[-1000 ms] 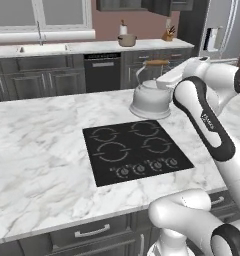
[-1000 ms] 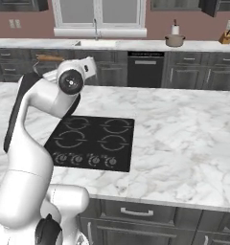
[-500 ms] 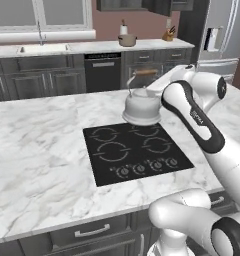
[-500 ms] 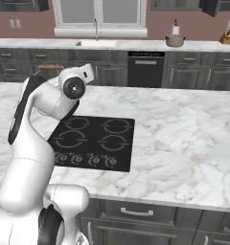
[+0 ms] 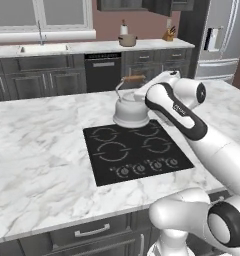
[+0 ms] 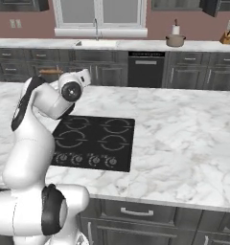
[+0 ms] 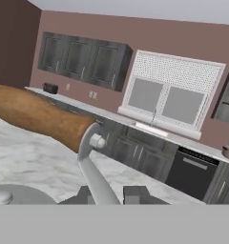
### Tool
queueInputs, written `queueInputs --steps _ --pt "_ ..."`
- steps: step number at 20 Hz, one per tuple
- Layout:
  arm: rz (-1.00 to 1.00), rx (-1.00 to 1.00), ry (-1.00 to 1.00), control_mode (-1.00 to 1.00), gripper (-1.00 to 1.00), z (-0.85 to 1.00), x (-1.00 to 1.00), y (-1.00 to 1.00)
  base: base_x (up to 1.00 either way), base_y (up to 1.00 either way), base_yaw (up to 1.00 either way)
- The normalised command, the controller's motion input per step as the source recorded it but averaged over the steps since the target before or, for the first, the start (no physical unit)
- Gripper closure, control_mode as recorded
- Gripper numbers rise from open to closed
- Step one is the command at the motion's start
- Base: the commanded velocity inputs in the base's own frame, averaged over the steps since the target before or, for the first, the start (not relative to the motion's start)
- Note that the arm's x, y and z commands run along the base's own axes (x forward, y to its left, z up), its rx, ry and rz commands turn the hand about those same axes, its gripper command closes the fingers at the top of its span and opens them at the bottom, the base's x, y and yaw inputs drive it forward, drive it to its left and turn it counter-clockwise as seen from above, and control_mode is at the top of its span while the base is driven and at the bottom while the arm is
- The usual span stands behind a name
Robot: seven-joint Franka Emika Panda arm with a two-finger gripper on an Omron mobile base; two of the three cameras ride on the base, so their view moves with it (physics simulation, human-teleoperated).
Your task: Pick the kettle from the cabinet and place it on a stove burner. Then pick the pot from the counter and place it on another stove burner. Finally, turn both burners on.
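**Over the cooktop's far edge: kettle in the claw**

At the back edge of the black cooktop [image 5: 137,152], the kettle [image 5: 130,112] sits low over the far burner ring, its base overlapping the glass and the marble behind it; whether it rests on the surface or hangs just above it cannot be told. Its arched wire handle rises to a brown wooden top [image 5: 133,78]. In the hand view the claw [image 7: 111,194] has its two dark tips drawn narrow around the grey wire of the handle [image 7: 95,174], just below where the wire meets the brown wooden grip, so the kettle hangs off to one side of the claw, with its domed lid and knob [image 7: 2,196] showing at lower left.

Around the cooktop spreads the worktop [image 5: 37,150], white marble with grey veins, above dark grey drawers. Four white burner rings and a row of small round knobs [image 5: 144,167] mark the glass. Across the room a second counter carries the beige pot [image 5: 127,40] with a white paper-towel roll just behind it, a knife block [image 5: 168,35] to its right, and a sink under a window to its left. A steel refrigerator [image 5: 219,40] stands at the far right.

From the right base view the arm's elbow hides the kettle body; only the brown handle top [image 6: 51,72] peeks out beside it. From the left base view the forearm covers the claw itself.
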Motion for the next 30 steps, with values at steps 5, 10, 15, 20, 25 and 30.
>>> queueInputs --steps 5,10,15,20,25,30 --pt "0.00 0.00 -0.03 -1.00 1.00 -0.33 0.50 0.22 0.00 0.00 0.00" --pt "0.00 -0.01 -0.05 -1.00 1.00 -0.36 0.55 0.14 0.00 0.00 0.00" --pt "-0.01 -0.05 -0.01 -1.00 1.00 -0.37 0.56 0.02 0.00 0.00 0.00" --pt "0.00 -0.03 0.00 -1.00 1.00 -0.40 0.56 0.00 0.00 0.00 0.00" --pt "0.00 -0.01 0.00 -1.00 1.00 -0.33 0.43 0.00 0.00 0.00 0.00" --pt "0.00 0.00 -0.01 -1.00 1.00 -0.36 0.32 0.00 0.00 0.00 0.00"
